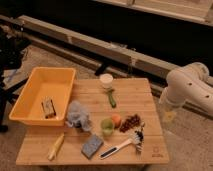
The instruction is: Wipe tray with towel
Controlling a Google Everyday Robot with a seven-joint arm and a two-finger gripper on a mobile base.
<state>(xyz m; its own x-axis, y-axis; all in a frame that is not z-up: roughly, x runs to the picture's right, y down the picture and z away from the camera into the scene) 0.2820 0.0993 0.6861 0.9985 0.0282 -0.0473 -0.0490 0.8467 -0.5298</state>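
— Where's the crumpled grey-blue cloth towel (78, 116)?
— You'll find it on the wooden table (135, 98), beside the large yellow-orange plastic tray (32, 92). The gripper (169, 116) hangs past the table's right edge, jaws wide, empty.

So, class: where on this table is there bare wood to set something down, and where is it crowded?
Bare: the right end of the table beyond the grapes and brush, nearest the gripper hanging beside that edge; also the strip between tray and white cup. Crowded: the front middle, towel to grapes.
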